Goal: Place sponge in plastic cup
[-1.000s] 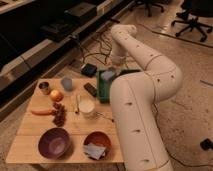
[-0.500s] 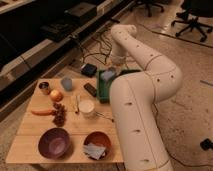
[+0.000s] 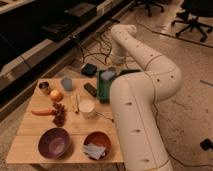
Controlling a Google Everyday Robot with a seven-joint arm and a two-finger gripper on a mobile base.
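Note:
My gripper [image 3: 108, 75] hangs at the end of the white arm, over the back part of a dark green flat tray [image 3: 103, 91] at the table's right back edge. A pale blue-grey shape sits right at the gripper; I cannot tell whether it is the sponge or part of the gripper. A white plastic cup [image 3: 87, 108] stands upright in the middle of the table, in front and to the left of the gripper. A blue-grey cup [image 3: 66, 83] stands at the back left.
On the wooden table [image 3: 30, 142] are a small metal can [image 3: 44, 87], an orange fruit [image 3: 56, 95], a red pepper [image 3: 41, 112], dark grapes [image 3: 60, 117], a purple bowl [image 3: 54, 142] and a brown bowl [image 3: 97, 145] holding a pale crumpled thing. My arm's bulk [image 3: 135, 120] covers the table's right side.

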